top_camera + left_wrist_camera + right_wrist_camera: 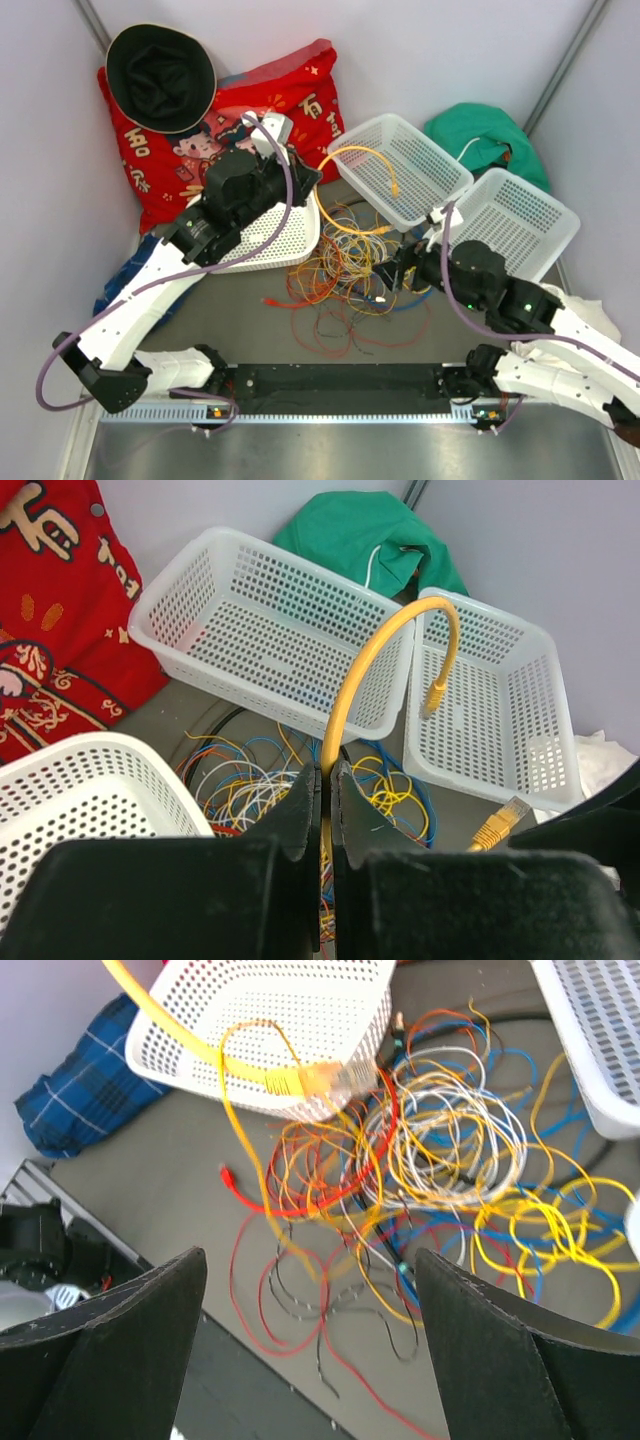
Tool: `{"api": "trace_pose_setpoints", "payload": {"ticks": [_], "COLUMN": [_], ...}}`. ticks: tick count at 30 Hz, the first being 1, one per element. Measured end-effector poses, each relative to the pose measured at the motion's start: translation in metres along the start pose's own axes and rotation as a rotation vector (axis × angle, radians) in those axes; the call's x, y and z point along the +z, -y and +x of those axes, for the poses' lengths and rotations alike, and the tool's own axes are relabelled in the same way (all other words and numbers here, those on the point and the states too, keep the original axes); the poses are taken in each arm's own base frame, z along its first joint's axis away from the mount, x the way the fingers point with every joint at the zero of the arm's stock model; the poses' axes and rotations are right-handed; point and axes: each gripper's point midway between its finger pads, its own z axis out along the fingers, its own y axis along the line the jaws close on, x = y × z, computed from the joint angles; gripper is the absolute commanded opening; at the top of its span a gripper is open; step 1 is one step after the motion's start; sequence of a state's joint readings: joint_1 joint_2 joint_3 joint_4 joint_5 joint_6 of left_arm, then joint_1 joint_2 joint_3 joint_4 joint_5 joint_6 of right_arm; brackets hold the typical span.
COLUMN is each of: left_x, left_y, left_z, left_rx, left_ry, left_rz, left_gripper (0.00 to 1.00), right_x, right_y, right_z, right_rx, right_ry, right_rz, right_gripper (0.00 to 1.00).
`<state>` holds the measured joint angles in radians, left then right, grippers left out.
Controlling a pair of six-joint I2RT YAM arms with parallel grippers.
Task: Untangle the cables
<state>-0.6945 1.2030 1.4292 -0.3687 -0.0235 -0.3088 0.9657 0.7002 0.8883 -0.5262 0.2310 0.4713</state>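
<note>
The cables (340, 270) lie in a loose tangle of red, orange, yellow, blue and white loops on the grey table between the baskets. My left gripper (325, 777) is shut on a thick yellow cable (372, 665), which arches up from the jaws and hangs its plug over a basket. From above, the left gripper (312, 182) sits high, left of that arch. My right gripper (310, 1260) stands open above the tangle (440, 1150) with nothing between its fingers. In the top view the right gripper (392, 272) is at the pile's right side. The yellow cable's other plug (295, 1078) hangs by a basket's corner.
Three white mesh baskets ring the pile: one under the left arm (285, 245), one behind (405, 165), one at right (520, 215). A green cloth (485, 135), a red cushion (290, 95) with a black hat (160, 75) and a blue plaid cloth (80, 1090) lie around.
</note>
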Motion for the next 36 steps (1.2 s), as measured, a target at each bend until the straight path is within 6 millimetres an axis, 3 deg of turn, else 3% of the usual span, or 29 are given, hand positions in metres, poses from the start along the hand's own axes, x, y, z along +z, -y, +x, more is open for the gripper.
{"api": "trace_pose_setpoints", "payload": {"ticks": [5,8,11,12,15,16,20,25,32,34,36], "left_x": [-0.001,-0.002,-0.002,-0.002,-0.002,-0.002,-0.003,-0.003,-0.007,-0.009,-0.012], "left_y": [0.002,0.002,0.002,0.002,0.001,0.001,-0.001,-0.007,-0.029,-0.039,-0.051], "left_z": [-0.006,-0.007,-0.006,-0.006,-0.006,-0.006,-0.007,-0.005,0.024,0.029,0.031], "left_rx": [-0.006,-0.007,-0.007,-0.007,-0.007,-0.006,-0.006,-0.002,0.012,0.015,0.018], "left_ry": [0.013,0.015,0.012,0.012,0.010,0.011,0.016,0.013,-0.053,-0.067,-0.070], "left_rz": [0.004,0.004,0.003,0.003,0.000,-0.002,-0.015,-0.045,-0.138,-0.187,-0.255], "left_gripper": [0.00,0.00,0.00,0.00,0.00,0.00,0.00,0.00,0.00,0.00,0.00], "right_x": [0.033,0.055,0.066,0.067,0.065,0.063,0.043,-0.002,-0.068,-0.078,-0.079], "right_y": [-0.006,-0.010,-0.012,-0.013,-0.014,-0.014,-0.014,-0.011,-0.005,0.000,0.007], "right_z": [0.006,0.015,0.019,0.019,0.017,0.015,-0.002,-0.041,-0.106,-0.115,-0.111], "right_rx": [-0.003,-0.009,-0.010,-0.010,0.002,0.003,0.021,0.053,0.072,0.075,0.072], "right_ry": [0.018,-0.010,-0.021,-0.018,0.005,0.014,0.094,0.236,0.385,0.403,0.392], "right_rz": [-0.015,-0.011,-0.017,-0.021,-0.031,-0.034,-0.059,-0.067,-0.023,0.004,0.038], "right_gripper": [0.78,0.66,0.40,0.24,0.00,0.00,0.00,0.00,0.00,0.00,0.00]}}
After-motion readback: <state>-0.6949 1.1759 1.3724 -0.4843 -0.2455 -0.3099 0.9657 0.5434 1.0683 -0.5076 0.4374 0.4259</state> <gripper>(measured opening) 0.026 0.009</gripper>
